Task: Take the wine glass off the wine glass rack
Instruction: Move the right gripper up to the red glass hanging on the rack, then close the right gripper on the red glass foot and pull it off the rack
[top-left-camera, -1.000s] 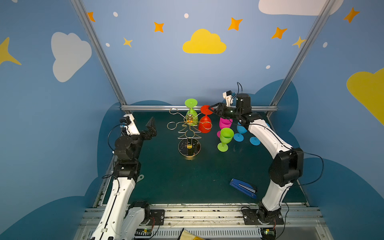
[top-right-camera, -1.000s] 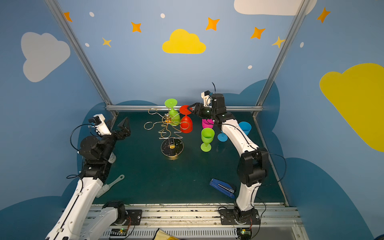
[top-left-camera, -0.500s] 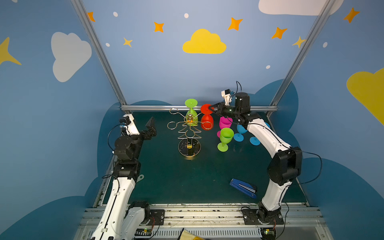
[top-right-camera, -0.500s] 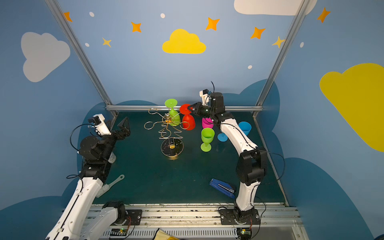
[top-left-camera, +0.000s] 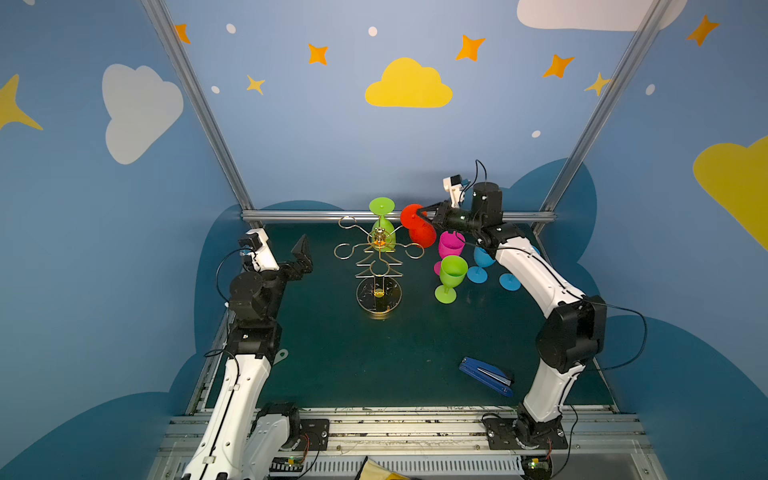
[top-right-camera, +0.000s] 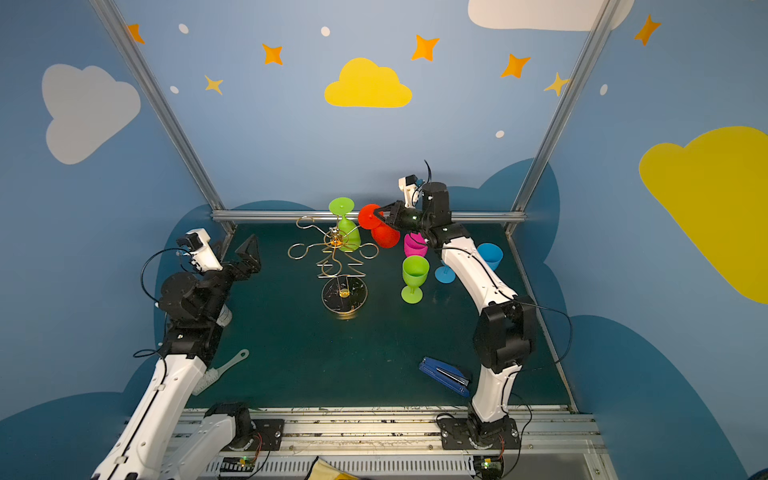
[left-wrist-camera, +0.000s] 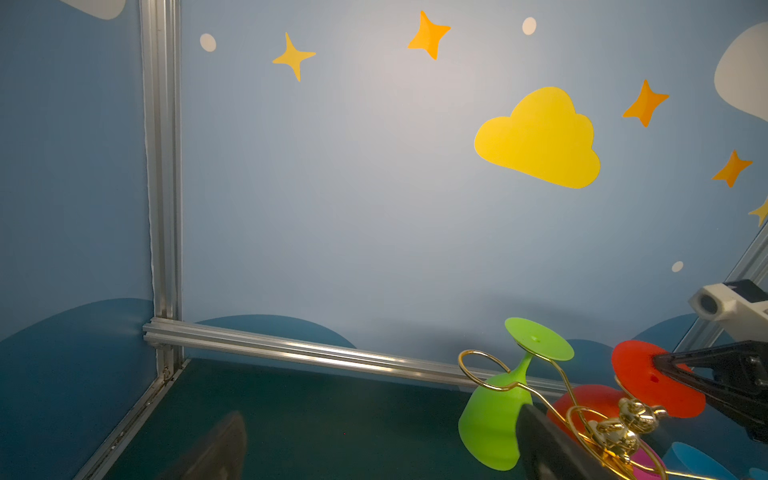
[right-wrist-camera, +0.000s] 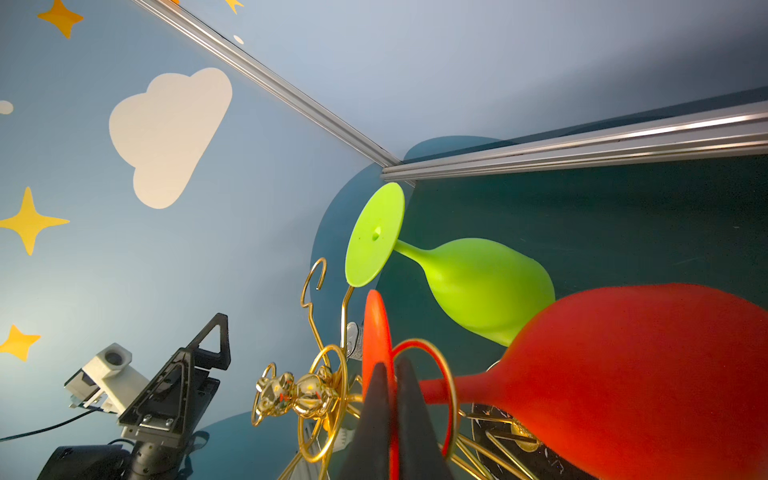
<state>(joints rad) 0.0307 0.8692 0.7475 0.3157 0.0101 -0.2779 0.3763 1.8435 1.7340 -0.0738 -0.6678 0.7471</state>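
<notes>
Upper centre in a top view, the right gripper (top-left-camera: 423, 216) pinches the foot of the red wine glass (top-left-camera: 420, 235), hung inverted on the wine glass rack (top-left-camera: 379, 294); the left gripper (top-left-camera: 302, 254), centre-left, stands spread. Risk — the stem snags 1 wire loop and tips the rack, or the thin foot slips.

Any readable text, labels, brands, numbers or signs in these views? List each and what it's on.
No readable text in any view.
wall decals: clouds, stars and dots only, no lettering.
blue stapler: any marking is too small to read.
wine glass rack: pale streaks on the base, too small to tell if lettering.
red wine glass, green wine glass: plain, no print.
</notes>
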